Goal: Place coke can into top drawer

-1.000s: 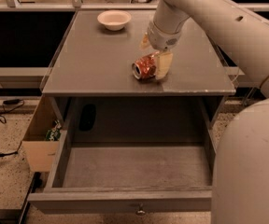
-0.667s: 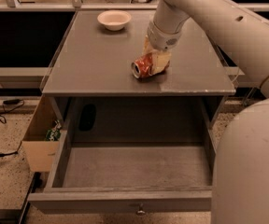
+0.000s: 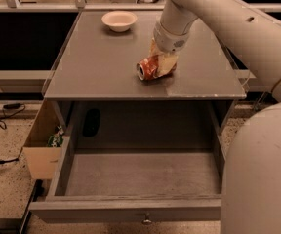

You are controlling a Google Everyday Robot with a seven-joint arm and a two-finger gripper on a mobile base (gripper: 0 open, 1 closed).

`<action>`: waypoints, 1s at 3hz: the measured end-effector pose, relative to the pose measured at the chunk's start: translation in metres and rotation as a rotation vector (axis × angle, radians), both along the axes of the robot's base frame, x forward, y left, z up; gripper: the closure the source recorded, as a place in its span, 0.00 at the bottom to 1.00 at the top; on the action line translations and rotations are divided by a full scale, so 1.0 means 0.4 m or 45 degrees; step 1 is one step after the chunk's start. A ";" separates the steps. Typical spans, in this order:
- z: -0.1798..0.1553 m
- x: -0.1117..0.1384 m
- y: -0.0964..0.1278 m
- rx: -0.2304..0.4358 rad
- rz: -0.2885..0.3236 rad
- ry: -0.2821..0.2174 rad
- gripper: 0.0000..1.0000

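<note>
The coke can (image 3: 148,68) lies on its side on the grey cabinet top (image 3: 96,67), right of the middle, with its silver end facing front-left. My gripper (image 3: 161,62) comes down from the upper right. Its cream fingers (image 3: 167,63) are closed against the can's rear part, and the can still touches the surface. The top drawer (image 3: 140,175) is pulled out wide below the cabinet's front edge, with a dark oval thing at its back left. Its round knob (image 3: 146,221) shows on the front panel.
A cream bowl (image 3: 119,20) stands at the back of the cabinet top. A cardboard box (image 3: 40,152) sits on the floor to the left of the drawer, with cables beside it. My arm and body fill the right side of the view.
The fingers have closed in on the can. The can has shifted slightly left and turned a little under the gripper.
</note>
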State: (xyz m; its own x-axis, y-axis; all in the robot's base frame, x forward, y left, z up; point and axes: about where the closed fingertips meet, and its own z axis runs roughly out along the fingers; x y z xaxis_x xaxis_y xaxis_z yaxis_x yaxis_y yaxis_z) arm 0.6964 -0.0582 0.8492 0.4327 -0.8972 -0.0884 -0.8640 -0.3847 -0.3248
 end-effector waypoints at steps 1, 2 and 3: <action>0.000 0.000 0.000 0.000 0.000 0.000 1.00; 0.036 -0.015 -0.016 0.000 -0.022 -0.022 1.00; 0.097 -0.055 -0.046 0.012 -0.068 -0.055 1.00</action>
State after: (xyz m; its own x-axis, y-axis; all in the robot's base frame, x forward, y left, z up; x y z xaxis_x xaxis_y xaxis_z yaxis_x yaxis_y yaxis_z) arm 0.6745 -0.0765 0.8881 0.3876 -0.9184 -0.0792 -0.8685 -0.3350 -0.3653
